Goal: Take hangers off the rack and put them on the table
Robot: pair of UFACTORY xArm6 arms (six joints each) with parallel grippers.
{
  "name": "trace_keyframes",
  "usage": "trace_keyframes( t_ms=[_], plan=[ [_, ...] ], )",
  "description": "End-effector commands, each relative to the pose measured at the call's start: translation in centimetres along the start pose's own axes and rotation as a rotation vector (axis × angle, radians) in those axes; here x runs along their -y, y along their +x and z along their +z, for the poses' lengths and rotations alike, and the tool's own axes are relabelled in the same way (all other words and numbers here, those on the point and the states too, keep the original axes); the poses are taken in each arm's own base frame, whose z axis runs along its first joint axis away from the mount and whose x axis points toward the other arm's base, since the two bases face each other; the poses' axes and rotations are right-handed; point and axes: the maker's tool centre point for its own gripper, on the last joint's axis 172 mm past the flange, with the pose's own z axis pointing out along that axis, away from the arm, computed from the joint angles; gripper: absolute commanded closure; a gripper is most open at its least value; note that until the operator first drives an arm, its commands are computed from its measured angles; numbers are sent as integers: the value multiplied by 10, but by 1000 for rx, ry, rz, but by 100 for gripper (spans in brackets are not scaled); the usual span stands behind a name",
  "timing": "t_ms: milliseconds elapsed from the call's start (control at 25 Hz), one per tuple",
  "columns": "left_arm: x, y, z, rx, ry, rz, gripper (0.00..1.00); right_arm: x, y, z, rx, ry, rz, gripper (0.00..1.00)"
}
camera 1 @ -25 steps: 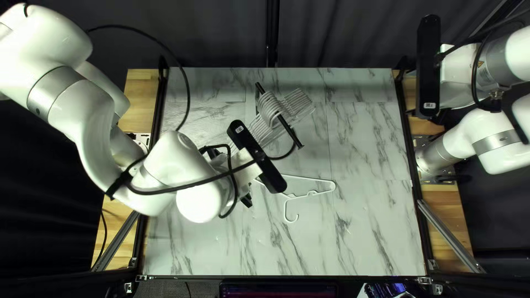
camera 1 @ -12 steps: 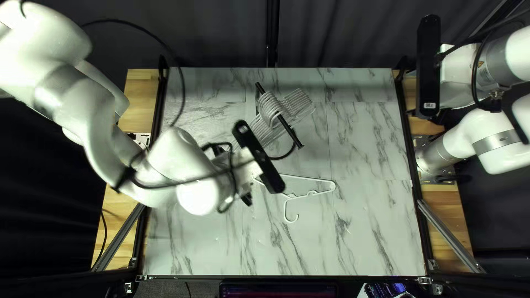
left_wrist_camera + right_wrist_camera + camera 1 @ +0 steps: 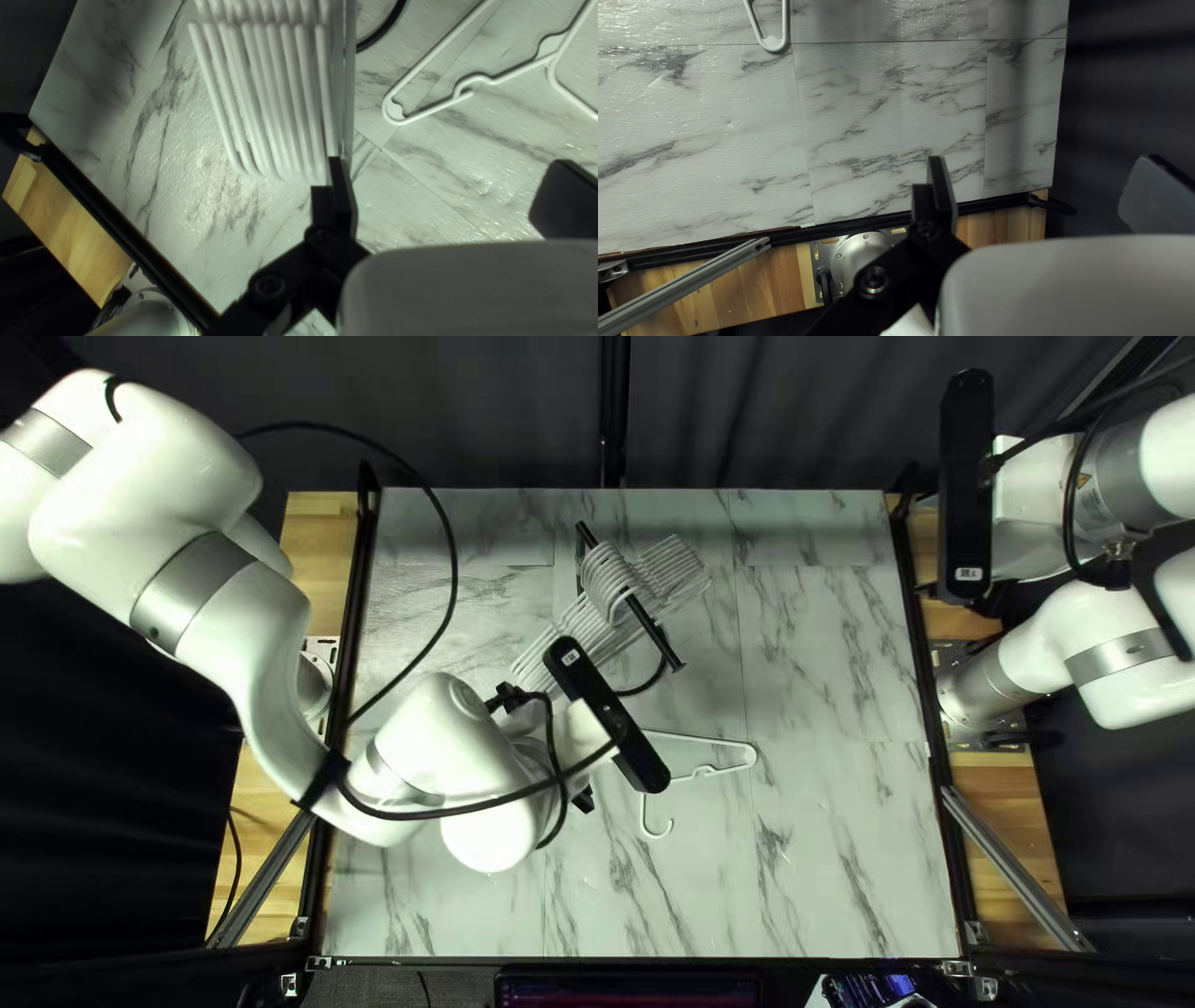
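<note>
White hangers (image 3: 610,579) crowd one black rack (image 3: 657,636) toward the table's (image 3: 834,871) far edge, too overlapped to count; one loose hanger (image 3: 752,756) lies mid-table, partly hidden by my left arm (image 3: 436,741). My left gripper (image 3: 545,747) hangs above the table, spread wide, empty; my right gripper (image 3: 992,597), equally wide and empty, is raised near the far right corner.

Over the near edge of the table (image 3: 847,834), the top left view is slanting down. Nearer, wrist views are looking down, the right one onto the table's right edge; all are sharing one hanger (image 3: 551,45).
</note>
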Motion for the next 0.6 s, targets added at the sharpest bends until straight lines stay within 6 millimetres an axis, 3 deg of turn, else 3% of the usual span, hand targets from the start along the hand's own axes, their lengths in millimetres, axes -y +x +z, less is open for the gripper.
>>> trace_keyframes(
  t_ms=[40, 200, 600],
  plan=[
    [-5, 3, -6, -38, -71, 22, 0, 0, 0, 0, 0, 0, 0, 0],
    [-15, 6, -7, -51, -107, 46, 0, 0, 0, 0, 0, 0, 0, 0],
    [-15, 2, -3, -59, -81, 69, 0, 0, 0, 0, 0, 0, 0, 0]
  ],
)
